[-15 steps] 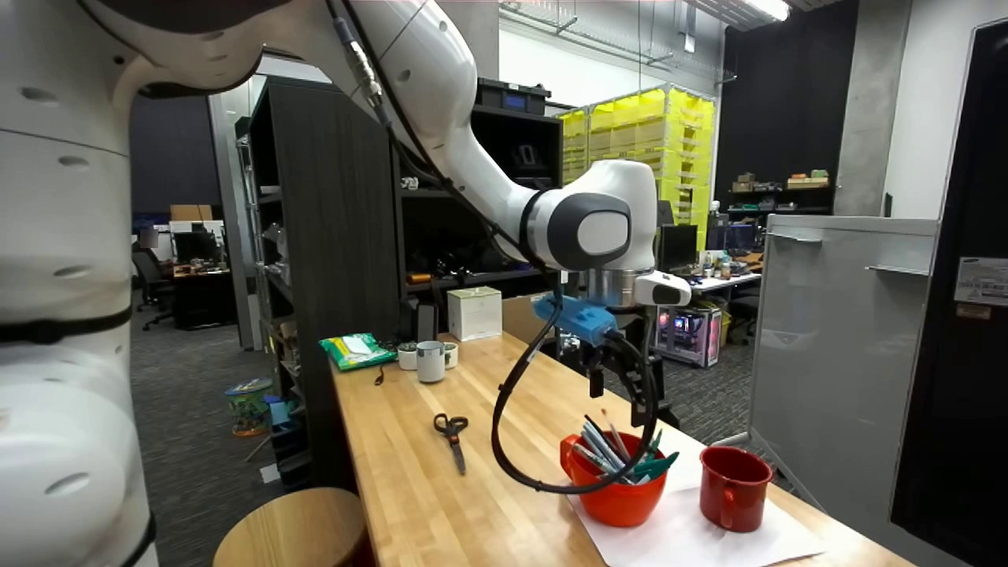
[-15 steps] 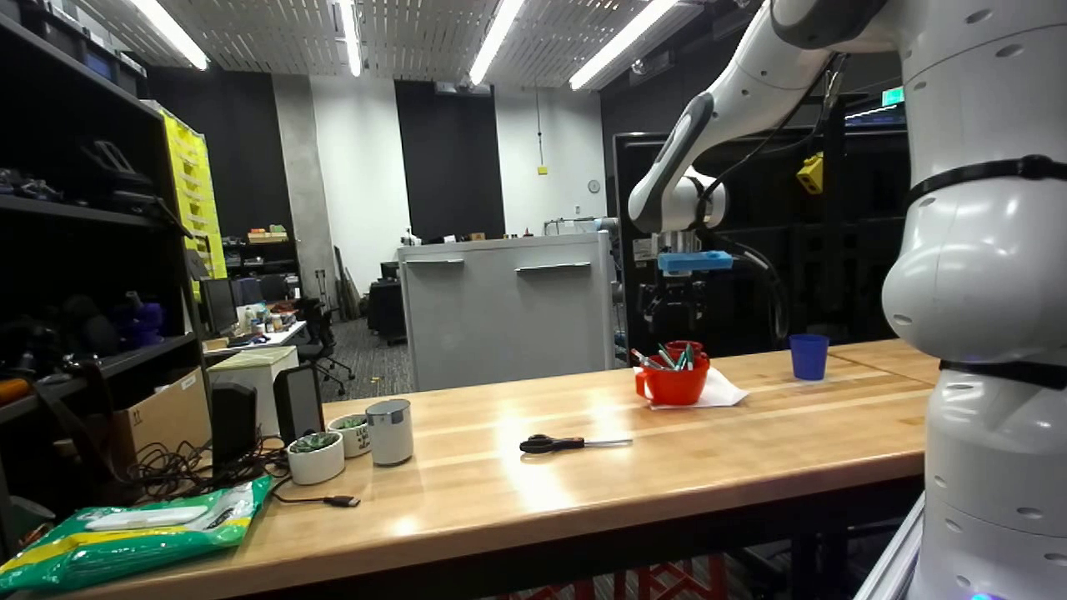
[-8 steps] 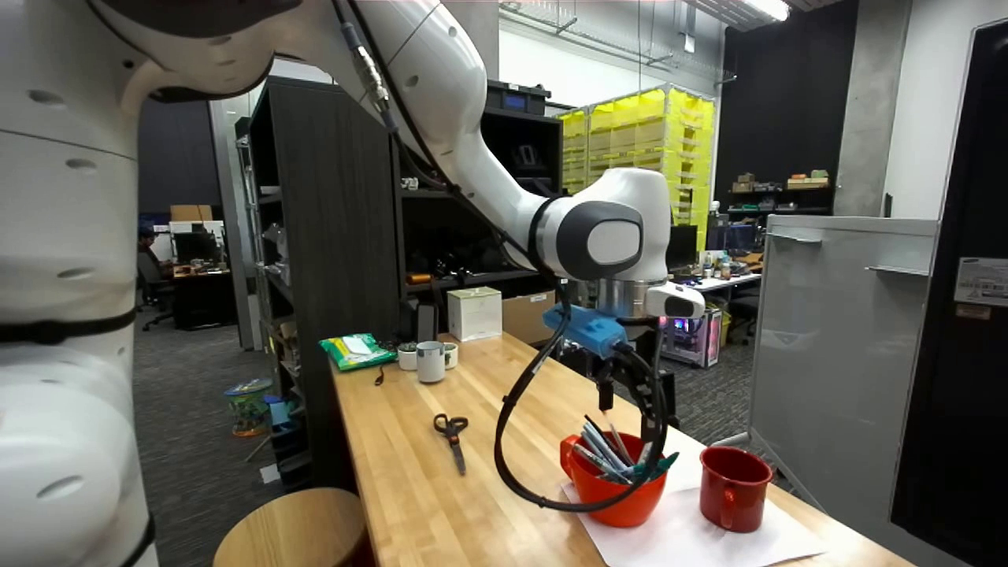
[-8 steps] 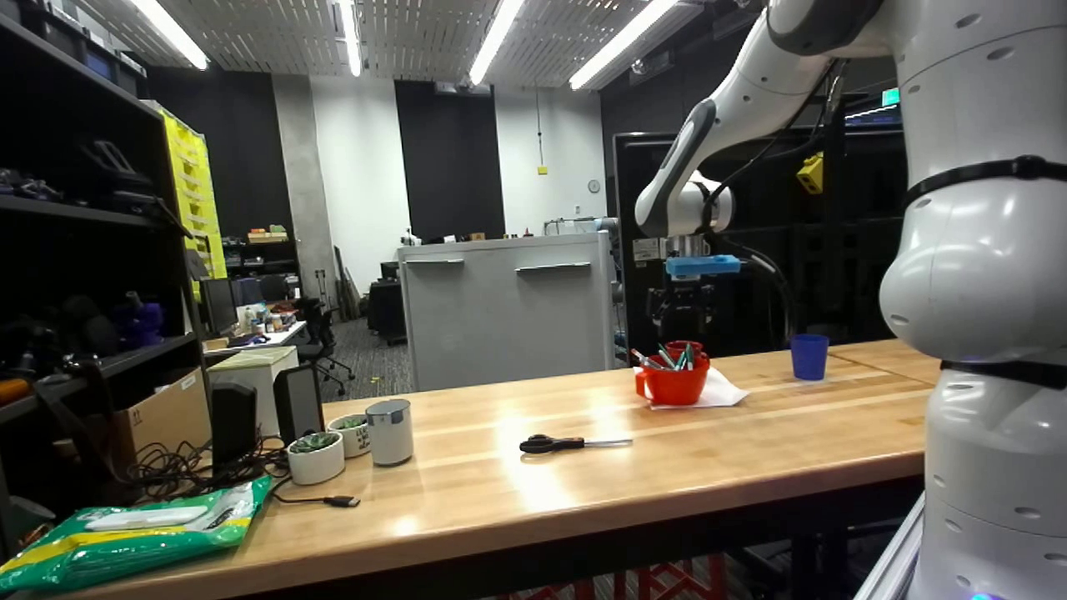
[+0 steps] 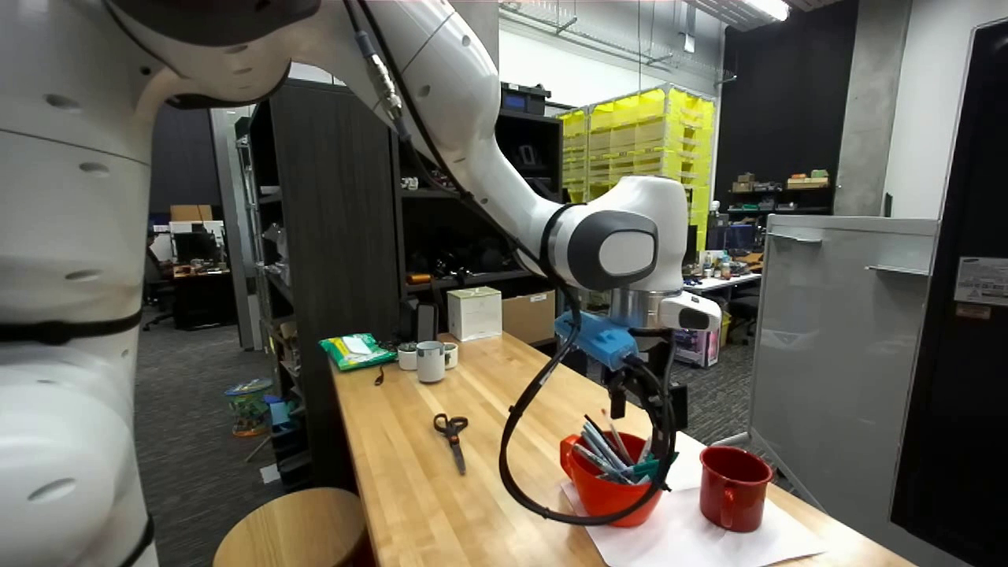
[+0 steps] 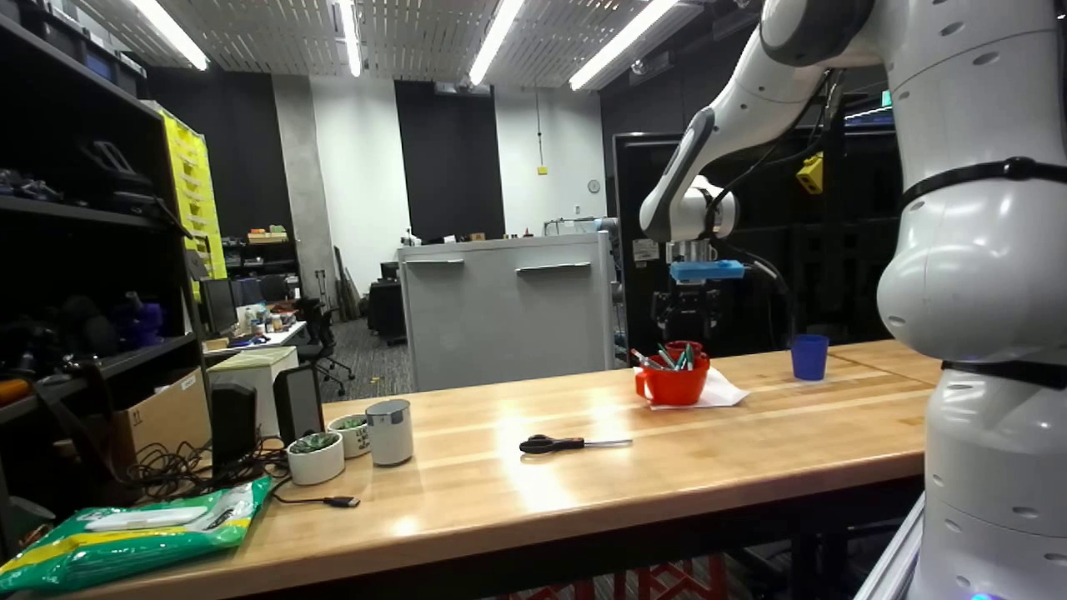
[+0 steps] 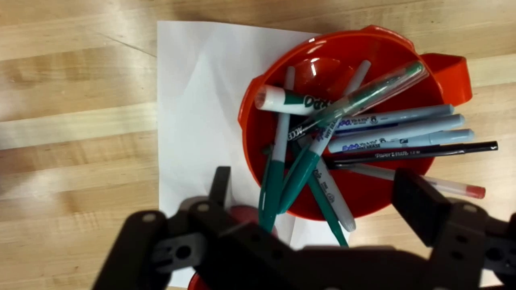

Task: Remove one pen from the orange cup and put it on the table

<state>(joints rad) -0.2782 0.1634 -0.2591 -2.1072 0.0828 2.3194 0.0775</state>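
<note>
In an exterior view, claw [image 5: 642,421] sits lower than a second ago, higher than orange cup [image 5: 608,496]; in an exterior view, blue cup [image 6: 809,357] apart from it; in the wrist view, claw spread, grey pens [image 7: 397,131] between and beyond its tips, in orange cup.

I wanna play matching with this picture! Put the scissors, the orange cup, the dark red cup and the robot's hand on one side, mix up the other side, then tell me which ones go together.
Things:
1. scissors
2. orange cup
3. dark red cup
4. hand

Where or how:
A. standing beside the orange cup
B. open, holding nothing
C. has pens inside
D. lying on the table

Right pairs: 1-D, 2-C, 3-A, 4-B
</note>
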